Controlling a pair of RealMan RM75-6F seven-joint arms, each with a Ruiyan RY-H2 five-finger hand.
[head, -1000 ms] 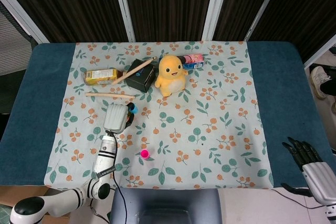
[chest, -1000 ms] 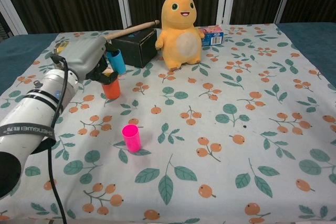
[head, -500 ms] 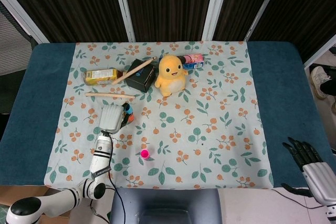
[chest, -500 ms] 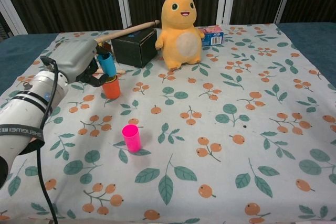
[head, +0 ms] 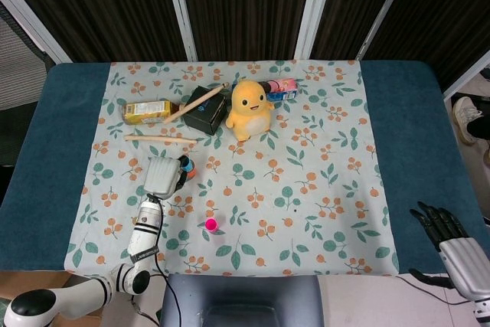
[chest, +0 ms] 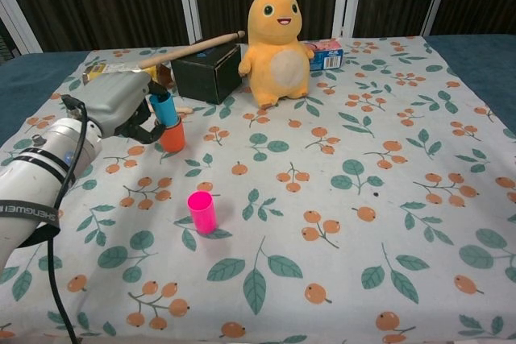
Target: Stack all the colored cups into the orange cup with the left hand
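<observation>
— Where is your left hand, and what is it doing?

— My left hand (chest: 121, 102) is low over the floral cloth (chest: 339, 223), at its left side. The fingers (chest: 149, 130) curl round a blue cup (chest: 164, 109), and I grip it with its lower end set in the mouth of the orange cup (chest: 172, 136). The blue cup leans a little toward my hand. From the head view my hand (head: 161, 176) covers most of both; only a bit of blue (head: 184, 164) and orange shows at its right edge.

— And the other cups?

— A pink cup (chest: 201, 212) stands alone on the cloth, nearer to me and a little right of the orange one, well apart from it.

— Your right hand?

— My right hand (head: 452, 237) shows only in the head view, at the near right corner, off the cloth beside the blue table (head: 417, 112). It holds nothing and its dark fingers are apart.

— What lies beyond?

— Behind the orange cup a black box (chest: 205, 70) with a wooden stick (chest: 193, 47) across it; beside that the yellow plush toy (chest: 276, 38), and a small pink-and-blue box (chest: 326, 54) behind the toy. Further left, a yellow packet (head: 147, 112) and a second stick (head: 161, 138).
</observation>
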